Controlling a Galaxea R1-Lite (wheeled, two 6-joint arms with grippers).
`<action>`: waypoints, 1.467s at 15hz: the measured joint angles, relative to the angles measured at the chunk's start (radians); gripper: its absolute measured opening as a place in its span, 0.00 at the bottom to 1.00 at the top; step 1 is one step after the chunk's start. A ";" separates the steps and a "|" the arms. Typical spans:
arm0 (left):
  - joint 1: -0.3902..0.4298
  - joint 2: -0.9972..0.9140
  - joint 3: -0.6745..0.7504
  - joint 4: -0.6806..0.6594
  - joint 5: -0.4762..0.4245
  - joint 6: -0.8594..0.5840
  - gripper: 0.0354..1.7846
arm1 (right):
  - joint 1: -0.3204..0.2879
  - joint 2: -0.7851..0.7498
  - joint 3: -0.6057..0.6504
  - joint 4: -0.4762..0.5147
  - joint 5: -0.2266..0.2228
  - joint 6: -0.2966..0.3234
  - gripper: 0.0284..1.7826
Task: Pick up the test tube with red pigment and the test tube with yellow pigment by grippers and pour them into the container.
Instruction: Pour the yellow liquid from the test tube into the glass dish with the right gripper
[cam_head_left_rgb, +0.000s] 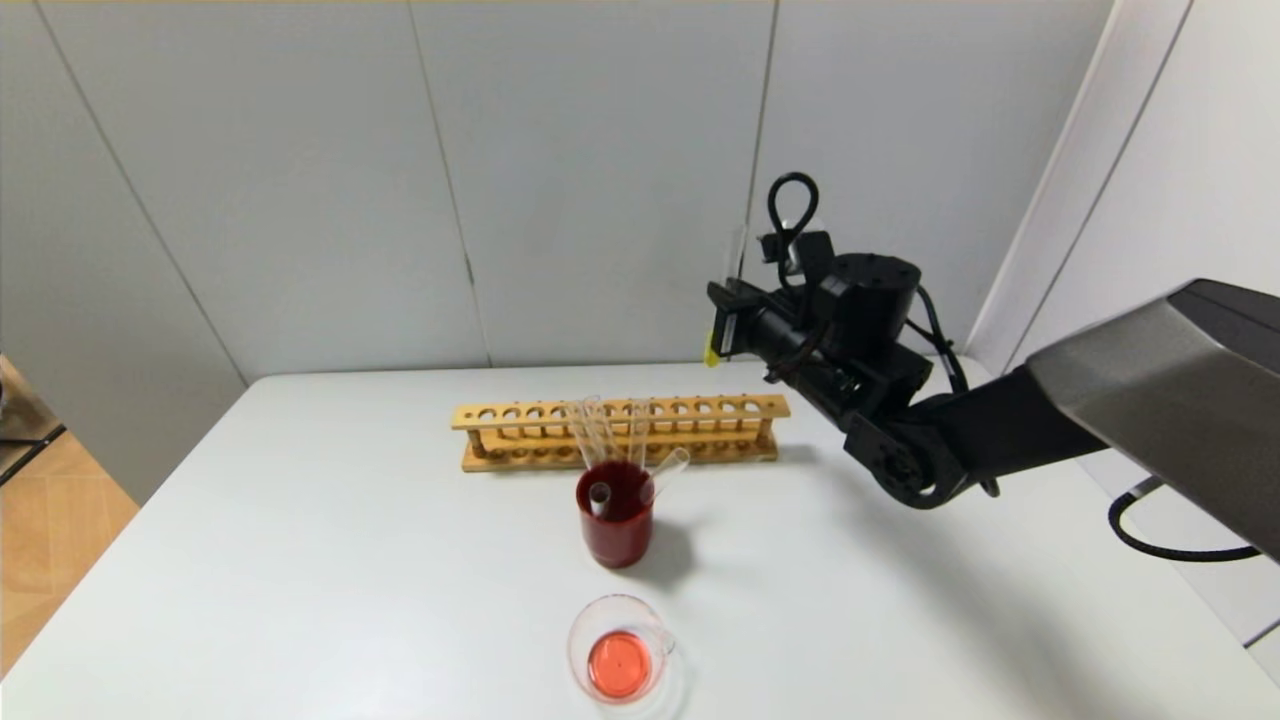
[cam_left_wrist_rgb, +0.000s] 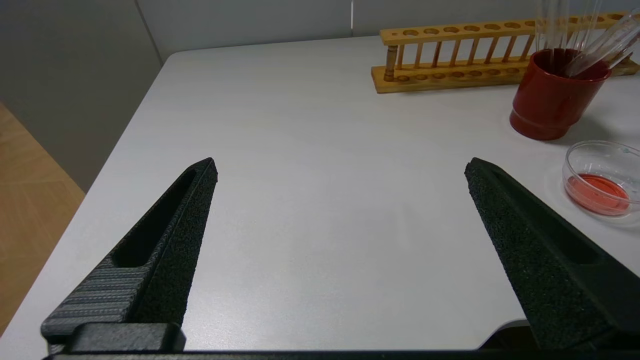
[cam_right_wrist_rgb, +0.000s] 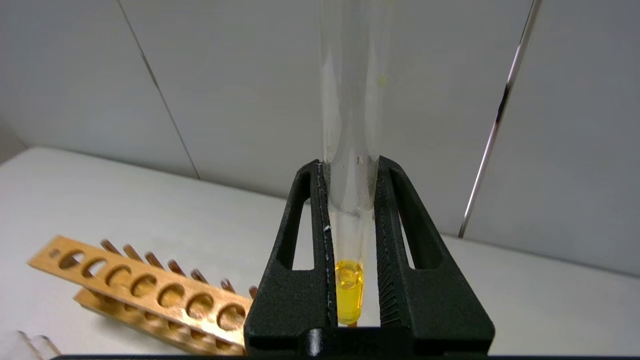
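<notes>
My right gripper (cam_head_left_rgb: 722, 322) is raised above the right end of the rack and is shut on the test tube with yellow pigment (cam_head_left_rgb: 711, 356). In the right wrist view the tube (cam_right_wrist_rgb: 348, 285) stands upright between the jaws (cam_right_wrist_rgb: 348, 162), yellow liquid in its rounded tip. The container (cam_head_left_rgb: 620, 655), a low glass beaker with red liquid in it, stands near the table's front edge. It also shows in the left wrist view (cam_left_wrist_rgb: 602, 177). My left gripper (cam_left_wrist_rgb: 342, 165) is open and empty over bare table, left of the beaker. No tube with a red tip can be made out.
A dark red cup (cam_head_left_rgb: 615, 515) holding several clear tubes stands between the beaker and a wooden rack (cam_head_left_rgb: 620, 425). The cup (cam_left_wrist_rgb: 552, 100) and rack (cam_left_wrist_rgb: 450, 55) also show in the left wrist view. The rack's end shows in the right wrist view (cam_right_wrist_rgb: 145, 290).
</notes>
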 joint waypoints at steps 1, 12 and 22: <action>0.000 0.000 0.000 0.000 0.000 0.000 0.98 | 0.000 -0.022 0.003 0.003 0.000 -0.007 0.17; 0.000 0.000 0.000 0.000 0.000 0.000 0.98 | 0.066 -0.467 0.403 0.020 0.000 -0.286 0.17; 0.000 0.000 0.000 0.000 0.000 0.000 0.98 | 0.300 -0.555 0.899 -0.042 -0.006 -0.380 0.17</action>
